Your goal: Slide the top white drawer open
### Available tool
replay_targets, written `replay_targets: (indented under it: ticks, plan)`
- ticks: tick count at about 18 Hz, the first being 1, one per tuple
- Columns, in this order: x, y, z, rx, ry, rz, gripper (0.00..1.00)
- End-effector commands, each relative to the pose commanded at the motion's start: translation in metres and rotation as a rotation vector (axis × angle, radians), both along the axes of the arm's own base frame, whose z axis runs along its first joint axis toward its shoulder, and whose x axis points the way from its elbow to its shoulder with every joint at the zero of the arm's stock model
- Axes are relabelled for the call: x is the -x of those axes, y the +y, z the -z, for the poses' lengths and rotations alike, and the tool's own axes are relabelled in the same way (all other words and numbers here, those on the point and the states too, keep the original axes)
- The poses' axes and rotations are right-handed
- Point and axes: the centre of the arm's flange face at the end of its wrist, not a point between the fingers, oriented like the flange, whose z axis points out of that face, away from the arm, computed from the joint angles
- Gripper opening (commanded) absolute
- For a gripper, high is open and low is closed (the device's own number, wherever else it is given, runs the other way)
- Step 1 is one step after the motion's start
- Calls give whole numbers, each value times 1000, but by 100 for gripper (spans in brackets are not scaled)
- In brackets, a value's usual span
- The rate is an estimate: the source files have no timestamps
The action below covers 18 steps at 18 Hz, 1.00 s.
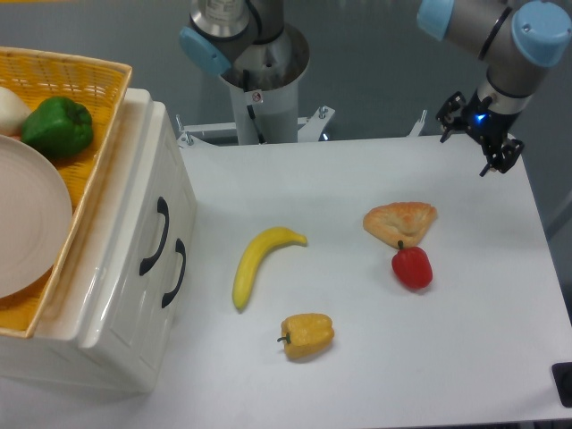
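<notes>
Camera view: a single fixed view from above the desk (357,179) is given; the cabinet is seen at the left, the arm at the far right.

Cabinet: a glossy white cabinet (116,313) is seen standing on the left part of the desk, with two drawer fronts facing right.

Top white drawer: the top white drawer (147,192) is found at the upper part of the cabinet front; its curved black handle (157,235) is seen just beside the identical handle of the lower drawer (174,273). The front is seen flush with the cabinet, and no white inside is exposed, so it is judged shut.

Basket: a yellow wicker basket (94,192) is carried on top of the cabinet, with a green pepper (57,127), a white plate (27,223) and part of a pale round thing at the picture's left edge held in it.

Gripper: the gripper (490,147) is held in the air at the far right of the desk, well apart from the cabinet. Nothing is seen held; the jaws are wide apart.

Other things: a banana (259,264), a yellow pepper (307,335), a red pepper (412,268) and a pastry (400,222) are laid on the desk between gripper and cabinet.

Progress: nothing of the task is judged done. The crossing to the cabinet, the taking of the upper handle and the pull to the right are all left.
</notes>
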Motion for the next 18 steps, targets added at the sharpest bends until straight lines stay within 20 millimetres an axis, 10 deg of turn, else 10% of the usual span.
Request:
replay_targets:
  ticks: [18]
  plan:
    - [-33,27,-5,12,1,10,100]
